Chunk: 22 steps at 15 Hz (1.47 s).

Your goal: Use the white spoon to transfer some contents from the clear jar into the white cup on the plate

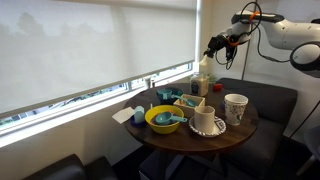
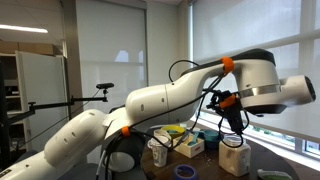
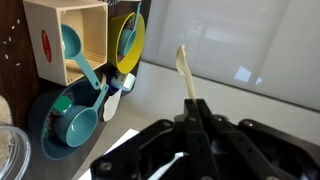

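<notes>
My gripper point(image 1: 212, 47) hangs high above the back of the round table, and also shows in an exterior view point(image 2: 234, 120). In the wrist view its fingers point(image 3: 196, 108) are shut on the white spoon point(image 3: 183, 66), whose slim pale shaft sticks out past the fingertips. The clear jar point(image 1: 202, 85) with pale contents stands at the table's far edge below the gripper. The low white cup point(image 1: 206, 120) sits on the small white plate point(image 1: 213, 133) at the table's front. A pale see-through rim at the wrist view's lower left corner point(image 3: 8, 152) may be the jar.
A yellow bowl point(image 1: 165, 119) point(image 3: 127, 38) holding teal utensils point(image 3: 75, 110) sits next to the cup. A taller white patterned cup point(image 1: 235, 107) point(image 2: 235, 160) stands beside the plate. A wooden box point(image 3: 68, 38) is by the window, with a sofa point(image 1: 270, 100) behind.
</notes>
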Each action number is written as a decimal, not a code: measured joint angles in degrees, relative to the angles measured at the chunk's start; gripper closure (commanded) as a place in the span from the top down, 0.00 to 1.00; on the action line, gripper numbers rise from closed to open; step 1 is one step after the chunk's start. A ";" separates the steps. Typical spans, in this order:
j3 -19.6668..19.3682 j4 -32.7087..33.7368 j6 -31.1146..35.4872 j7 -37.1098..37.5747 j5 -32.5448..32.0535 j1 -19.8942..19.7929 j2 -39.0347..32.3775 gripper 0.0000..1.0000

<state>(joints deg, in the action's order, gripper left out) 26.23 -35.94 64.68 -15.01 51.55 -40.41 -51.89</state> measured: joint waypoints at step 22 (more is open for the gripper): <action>1.32 -0.15 -0.68 6.12 0.00 9.60 -0.48 0.02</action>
<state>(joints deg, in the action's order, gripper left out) 27.55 -36.09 64.00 -8.89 51.55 -30.81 -52.38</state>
